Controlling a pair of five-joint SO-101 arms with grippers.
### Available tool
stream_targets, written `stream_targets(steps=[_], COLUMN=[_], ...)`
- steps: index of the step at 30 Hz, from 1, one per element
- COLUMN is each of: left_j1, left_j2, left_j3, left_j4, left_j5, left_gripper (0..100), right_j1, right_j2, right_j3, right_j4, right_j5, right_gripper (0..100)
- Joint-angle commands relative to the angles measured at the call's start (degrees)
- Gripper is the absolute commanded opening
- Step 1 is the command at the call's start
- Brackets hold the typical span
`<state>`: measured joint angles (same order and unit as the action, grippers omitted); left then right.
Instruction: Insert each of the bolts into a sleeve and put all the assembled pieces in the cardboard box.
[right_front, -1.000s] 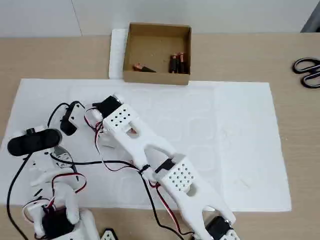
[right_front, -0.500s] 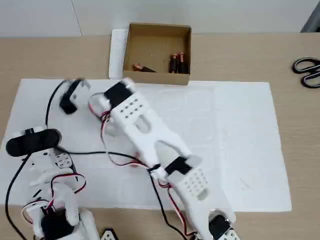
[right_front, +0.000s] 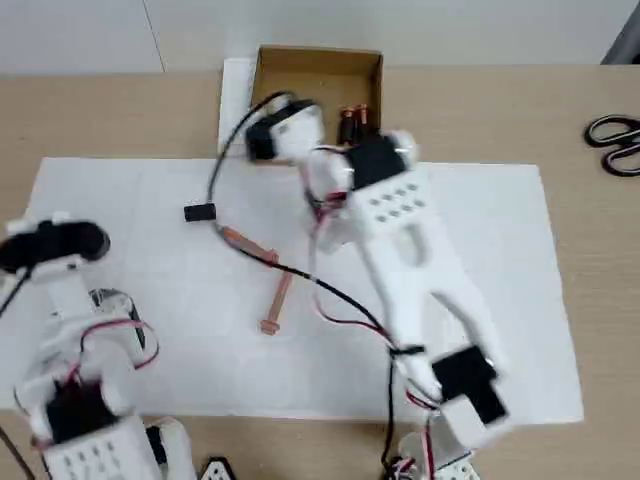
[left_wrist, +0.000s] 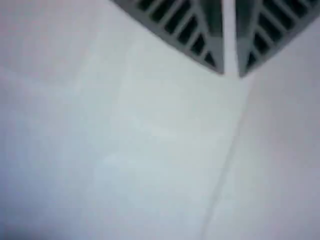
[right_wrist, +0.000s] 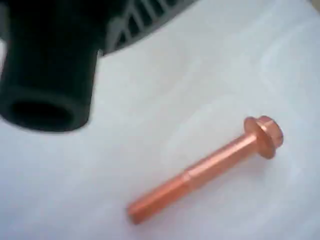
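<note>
**Surface.** The desk has a light wood top. A white sheet covers its middle area. Beyond the far edge of the desk lies a pale surface with one thin seam. Scissors lie on bare wood at the desk edge, well apart from the sheet.

**Task items.** The cardboard box stands at the far edge of the sheet. Dark assembled pieces with copper ends lie inside it against the near wall. One copper bolt lies flat on the sheet. A second copper bolt lies just beside it, nearer the arms. In the right wrist view a bolt lies on the sheet, close to a black hollow cylinder.

**Arms.** The right arm stretches across the sheet. The right pincer is over the sheet, and its state cannot be told. A cable trails from this arm over the sheet. The left arm stands at the near corner. The left pincer is narrow, with only a thin slit between the jaws and nothing in it, above the sheet.
</note>
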<state>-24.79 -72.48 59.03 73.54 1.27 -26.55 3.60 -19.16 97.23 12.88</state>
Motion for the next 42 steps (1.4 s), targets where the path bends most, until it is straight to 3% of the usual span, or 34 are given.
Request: stream_targets(steps=[1, 7, 13, 19, 27, 33, 36, 39, 42], left_j1=[2.6, 11.7, 19.9, 25.9, 31.0, 31.0, 31.0, 31.3, 31.5], left_j2=[14.9, 38.1, 58.6, 72.3, 80.1, 80.2, 80.2, 80.2, 80.3], left_j3=[-7.6, -20.4, -33.2, -46.1, -60.4, -65.9, -66.0, -66.3, -66.3], left_j4=[0.4, 0.4, 0.4, 2.5, 17.5, 19.5, 19.9, 19.3, 16.0], left_j5=[-0.2, -0.2, -0.5, -2.8, -34.1, -64.4, -77.1, -84.6, -85.9], left_gripper=[1, 1, 1, 1, 1, 1, 1, 1, 1], right_j1=[4.0, 12.1, 16.8, 17.5, 27.9, 28.9, 28.9, 28.9, 29.1], right_j2=[-10.3, -23.9, -44.6, -64.9, -91.0, -107.8, -107.0, -106.3, -106.3], right_j3=[1.5, 14.6, 37.4, 65.9, 95.2, 109.2, 111.5, 112.5, 112.6], right_j4=[-0.7, -8.6, -18.7, -24.8, -43.6, -43.8, -43.9, -44.3, -44.3], right_j5=[-5.5, -10.1, -9.8, -2.9, -1.5, -1.5, -1.5, -1.5, -2.5], right_gripper=[1.0, 1.2, 1.1, 1.1, 0.9, 0.3, 0.3, 0.3, 0.3])
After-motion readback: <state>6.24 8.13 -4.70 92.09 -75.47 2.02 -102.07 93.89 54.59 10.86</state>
